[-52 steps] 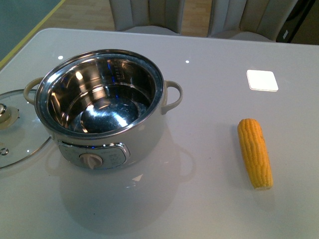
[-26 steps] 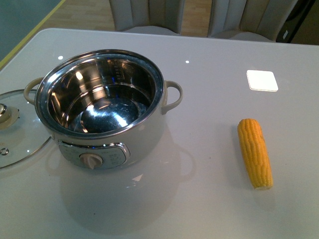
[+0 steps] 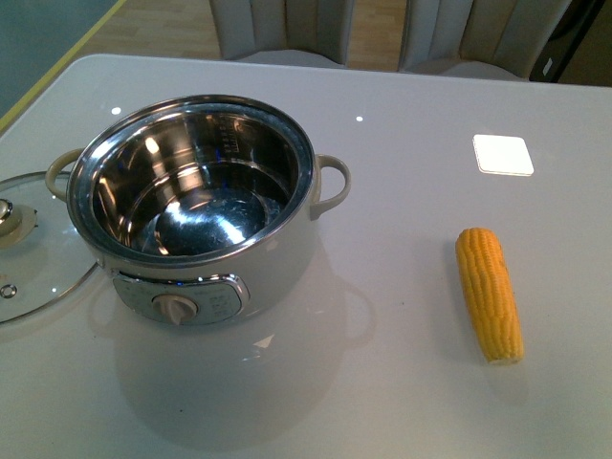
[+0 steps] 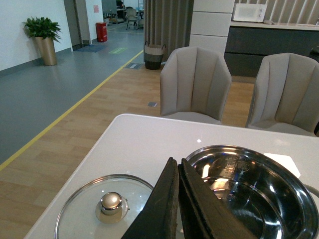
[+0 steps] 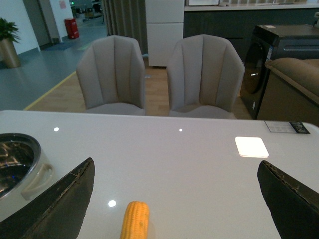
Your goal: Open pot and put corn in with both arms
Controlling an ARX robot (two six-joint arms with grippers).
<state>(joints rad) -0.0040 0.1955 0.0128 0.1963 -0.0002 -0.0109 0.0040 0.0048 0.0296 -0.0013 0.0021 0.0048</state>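
The cream-white pot point(image 3: 287, 258) stands open at the left of the table, its steel bowl empty. It also shows in the left wrist view point(image 4: 299, 209) and the right wrist view point(image 5: 15, 159). The corn point(image 3: 490, 293) lies on the table to the right, well apart from the pot. In the right wrist view the corn point(image 5: 135, 220) lies between the wide-open fingers of my right gripper point(image 5: 177, 186), nearer the one on the pot's side. My left gripper point(image 4: 177, 167) is shut and empty, above the table between the glass lid and the pot. Neither arm shows in the front view.
The glass lid point(image 3: 38, 251) with its knob point(image 4: 110, 201) lies flat on the table left of the pot. A white square patch point(image 3: 503, 154) sits on the table at the far right. Two grey chairs point(image 5: 112, 74) stand behind the table's far edge.
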